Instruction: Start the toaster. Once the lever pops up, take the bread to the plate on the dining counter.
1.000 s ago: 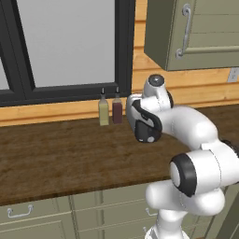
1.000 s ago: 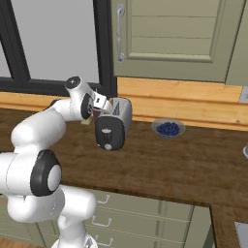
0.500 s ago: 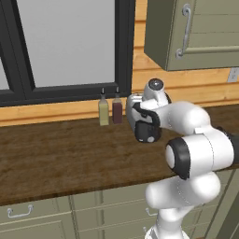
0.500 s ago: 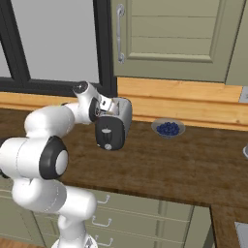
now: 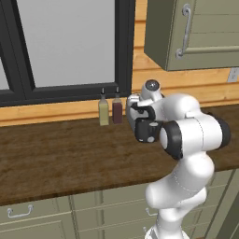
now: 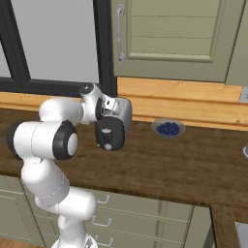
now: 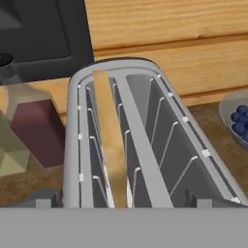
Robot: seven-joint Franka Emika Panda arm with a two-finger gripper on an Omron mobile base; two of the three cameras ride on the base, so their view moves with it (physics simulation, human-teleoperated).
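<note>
Gripper (image 6: 112, 110) held wide open above toaster (image 6: 113, 127); bread (image 7: 110, 140) seated in left slot. Lever at black end to be pressed fully down, toward 6 o'clock, until latched.

White arm folded forward, elbow bent, pincer (image 6: 112, 108) jaws spread wide

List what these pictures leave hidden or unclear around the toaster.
- Toaster lever: in the right base view the black end panel shows too small to tell the lever's position; in the left base view the arm covers the toaster.
- Bread: hand view shows its top edge; the slot hides the rest.
- Gripper: fingertips not made out, cut off at the hand view's bottom.
- Bowl of blueberries: cut by the hand view's right edge.
</note>
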